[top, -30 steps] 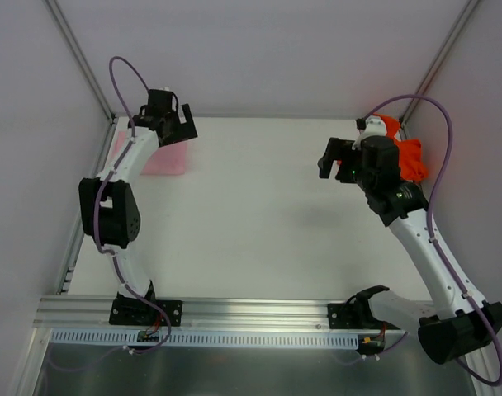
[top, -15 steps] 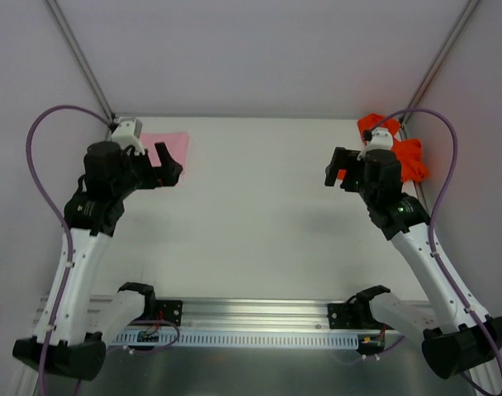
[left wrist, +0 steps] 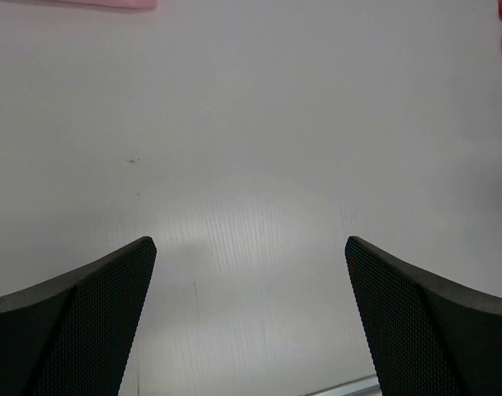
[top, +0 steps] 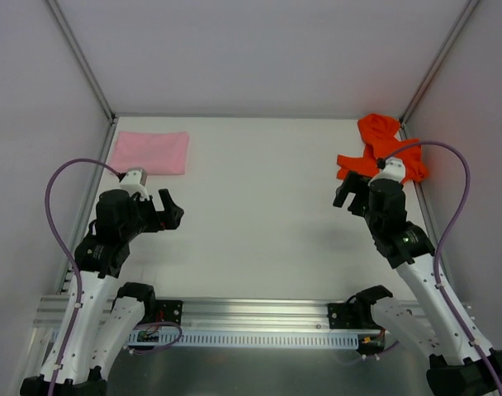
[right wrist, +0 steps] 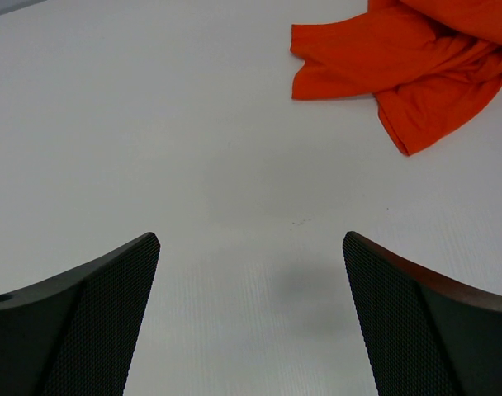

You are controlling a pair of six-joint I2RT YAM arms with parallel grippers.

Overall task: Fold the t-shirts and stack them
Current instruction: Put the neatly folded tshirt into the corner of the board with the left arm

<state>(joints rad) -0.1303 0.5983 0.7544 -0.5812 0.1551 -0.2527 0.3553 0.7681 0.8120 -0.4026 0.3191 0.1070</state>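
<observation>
The light pink t-shirt (top: pixel 150 153) lies folded into a flat rectangle at the table's far left corner; only its near edge (left wrist: pixel 94 3) shows in the left wrist view. The bright orange t-shirt (top: pixel 381 147) sits crumpled at the far right, spread loosely in the right wrist view (right wrist: pixel 408 62). My left gripper (top: pixel 170 213) hangs open over bare table, nearer than the pink shirt. Open too, my right gripper (top: pixel 343 195) hovers just short of the orange shirt's near edge. Neither holds anything.
White walls and metal corner posts (top: pixel 79 58) close in the table on three sides. An aluminium rail (top: pixel 251 315) with both arm bases runs along the near edge. The white table surface (top: pixel 259 214) lies between the two arms.
Both arms have drawn back toward the near edge. The left gripper has come off the pink shirt, which now shows in full. The right gripper has backed off the orange shirt.
</observation>
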